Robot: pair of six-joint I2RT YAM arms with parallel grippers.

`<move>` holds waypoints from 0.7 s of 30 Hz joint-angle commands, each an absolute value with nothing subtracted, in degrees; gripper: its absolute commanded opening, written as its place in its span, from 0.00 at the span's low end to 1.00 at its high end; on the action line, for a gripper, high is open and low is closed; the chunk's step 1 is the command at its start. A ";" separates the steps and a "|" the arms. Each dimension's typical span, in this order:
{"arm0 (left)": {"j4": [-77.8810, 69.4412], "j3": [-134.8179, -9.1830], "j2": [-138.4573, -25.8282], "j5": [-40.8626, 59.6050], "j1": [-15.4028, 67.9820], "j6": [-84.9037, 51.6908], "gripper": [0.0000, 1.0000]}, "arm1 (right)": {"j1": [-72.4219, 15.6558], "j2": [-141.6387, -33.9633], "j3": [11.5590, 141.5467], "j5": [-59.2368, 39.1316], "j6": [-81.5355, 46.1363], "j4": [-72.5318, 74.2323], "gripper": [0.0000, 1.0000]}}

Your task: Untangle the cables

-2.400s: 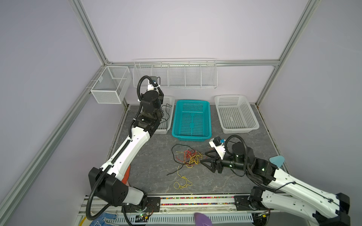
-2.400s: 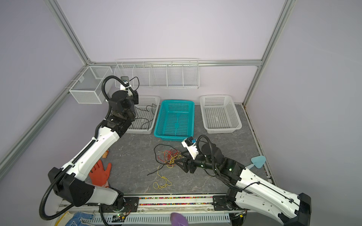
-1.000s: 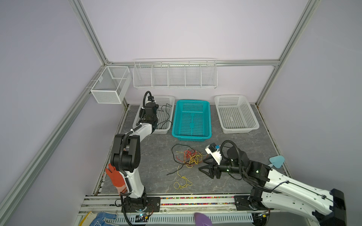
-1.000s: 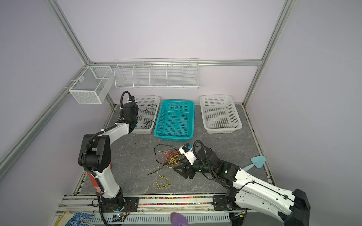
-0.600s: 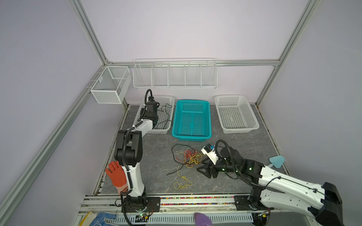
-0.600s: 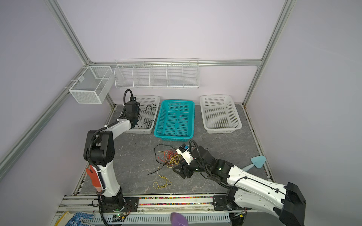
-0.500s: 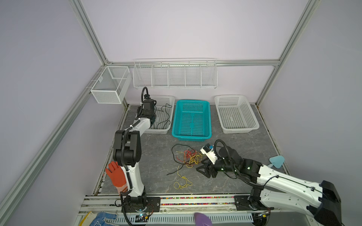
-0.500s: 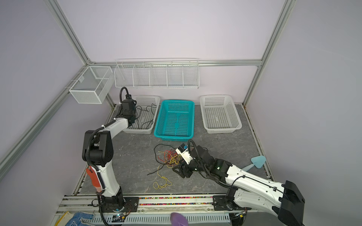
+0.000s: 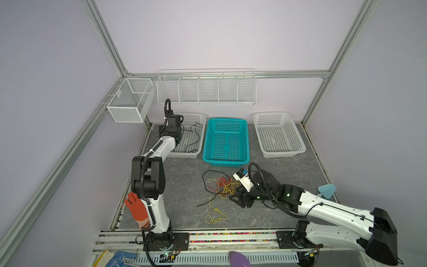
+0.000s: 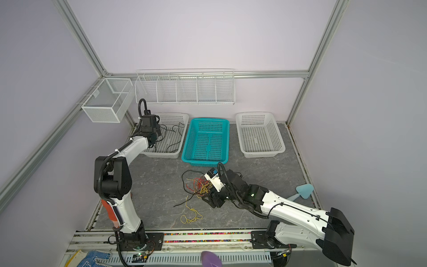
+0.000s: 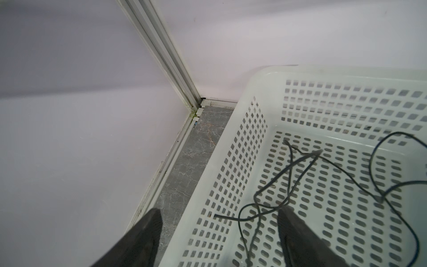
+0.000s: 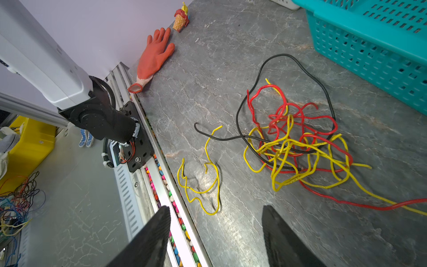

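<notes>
Red, yellow and black cables (image 9: pixel 223 187): lie knotted in one heap near the middle of the bench (image 9: pixel 180 185), toward its front edge. Nearer that edge, a loose yellow cable (image 9: pixel 214 216): lies in loops just beside the heap. Back left corner: white basket (image 9: pixel 184 155), holds a thin black cable (image 11: pixel 290 167); teal basket (image 9: pixel 225 161) just beside it. Left jaws: spread wide, straddle the white basket's rim, grasp nothing; one tip hangs near the black cable. Right jaws: spread wide, grasp nothing, hover low over the bench just beside the heap, on its right.
</notes>
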State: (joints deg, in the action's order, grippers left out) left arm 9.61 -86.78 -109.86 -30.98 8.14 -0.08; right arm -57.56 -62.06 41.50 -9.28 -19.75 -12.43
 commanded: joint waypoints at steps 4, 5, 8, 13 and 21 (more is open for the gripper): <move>20.46 -89.32 -102.38 -29.36 10.88 -12.41 0.90 | -57.99 -63.92 43.02 -7.67 -22.59 -13.89 0.66; 22.20 -89.21 -101.37 -29.03 11.51 -13.89 0.91 | -58.02 -64.43 43.06 -7.41 -23.12 -13.97 0.66; 27.84 -88.97 -98.42 -25.66 12.77 -18.22 1.00 | -58.10 -65.84 43.33 -5.91 -24.14 -14.23 0.66; 36.03 -86.30 -92.80 -16.72 13.27 -25.70 0.99 | -58.12 -68.00 44.93 -3.30 -24.11 -14.90 0.66; 38.17 -68.82 -77.68 -5.83 14.35 -35.02 0.99 | -57.73 -75.28 47.58 -2.91 -21.32 -10.81 0.65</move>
